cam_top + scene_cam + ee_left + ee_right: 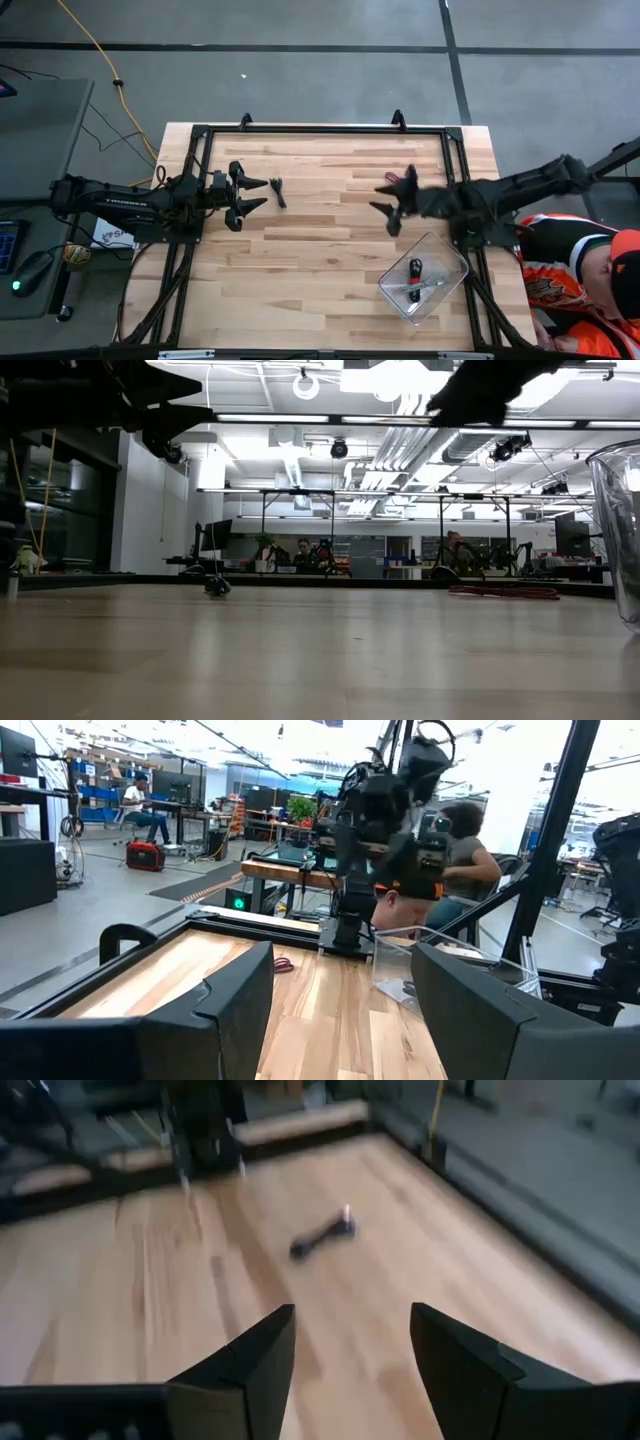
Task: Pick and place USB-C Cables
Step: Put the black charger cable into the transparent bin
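A black bundled cable (278, 192) lies flat on the wooden table just ahead of my left gripper (258, 195), which hangs open above the table's left part. The same cable (322, 1238) shows ahead of my right gripper (352, 1340), also open and held above the table's middle right (386, 199). A black-and-red cable (415, 268) and a silver-grey one (426, 286) lie inside the clear container (447, 270). A small reddish thing (283, 964) rests on the table near the right arm's gripper; whether it is a cable I cannot tell.
The clear container stands by the table's near right corner, and its wall (615, 530) rises at the low view's edge. A black frame (320, 129) runs around the table. A person in orange (585, 265) sits beyond the right edge. Bare wood lies between the grippers.
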You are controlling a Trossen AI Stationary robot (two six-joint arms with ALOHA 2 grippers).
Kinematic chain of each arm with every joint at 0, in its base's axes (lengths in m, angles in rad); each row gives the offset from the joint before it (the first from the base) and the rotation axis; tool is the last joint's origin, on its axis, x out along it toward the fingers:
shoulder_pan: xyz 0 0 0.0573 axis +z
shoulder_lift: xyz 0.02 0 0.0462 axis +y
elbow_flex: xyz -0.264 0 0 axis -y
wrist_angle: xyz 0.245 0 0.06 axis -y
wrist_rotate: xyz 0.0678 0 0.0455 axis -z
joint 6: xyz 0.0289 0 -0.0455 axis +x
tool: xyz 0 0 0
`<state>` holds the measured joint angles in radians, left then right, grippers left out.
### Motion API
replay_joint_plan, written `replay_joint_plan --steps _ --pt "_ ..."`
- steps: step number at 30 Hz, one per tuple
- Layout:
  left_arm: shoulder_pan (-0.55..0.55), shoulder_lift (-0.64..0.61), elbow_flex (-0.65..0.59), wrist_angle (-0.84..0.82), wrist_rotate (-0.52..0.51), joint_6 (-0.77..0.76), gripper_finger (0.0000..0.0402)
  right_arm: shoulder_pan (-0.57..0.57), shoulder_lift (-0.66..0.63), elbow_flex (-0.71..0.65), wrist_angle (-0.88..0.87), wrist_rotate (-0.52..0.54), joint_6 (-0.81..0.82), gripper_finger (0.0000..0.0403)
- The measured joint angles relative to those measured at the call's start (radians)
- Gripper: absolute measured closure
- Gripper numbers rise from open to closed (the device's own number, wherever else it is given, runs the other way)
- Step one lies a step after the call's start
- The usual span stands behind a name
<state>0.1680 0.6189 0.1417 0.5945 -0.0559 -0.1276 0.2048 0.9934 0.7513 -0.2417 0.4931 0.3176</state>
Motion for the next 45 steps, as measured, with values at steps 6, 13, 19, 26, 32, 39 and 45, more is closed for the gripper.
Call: replay_joint_plan --steps 6,13,19,26,32,39,45 --pt "0.000 0.000 0.000 0.001 0.000 0.016 0.0183 -0.142 0.035 0.000 0.398 -0.205 -0.290 0.0213" --pt "0.000 0.000 0.000 0.002 0.000 0.016 0.0183 -0.173 0.100 0.000 0.601 -0.420 -0.454 0.0213" --pt "0.000 0.000 0.000 0.002 0.000 0.016 0.0183 -0.177 0.103 -0.078 0.625 -0.404 -0.473 0.0213" --pt "0.000 0.000 0.000 0.002 0.000 0.019 0.0183 -0.179 -0.037 -0.269 0.839 -0.335 -0.454 0.0213" --pt "0.000 -0.001 0.000 0.016 -0.004 0.018 0.0183 -0.179 -0.040 -0.342 0.928 -0.336 -0.453 0.0213" --pt "0.000 0.000 0.000 0.015 -0.004 0.027 0.0183 -0.179 0.006 -0.342 0.987 -0.307 -0.427 0.0213" --pt "0.000 0.000 0.000 0.015 -0.004 0.027 0.0183 -0.179 0.008 -0.342 0.978 -0.275 -0.401 0.0213"
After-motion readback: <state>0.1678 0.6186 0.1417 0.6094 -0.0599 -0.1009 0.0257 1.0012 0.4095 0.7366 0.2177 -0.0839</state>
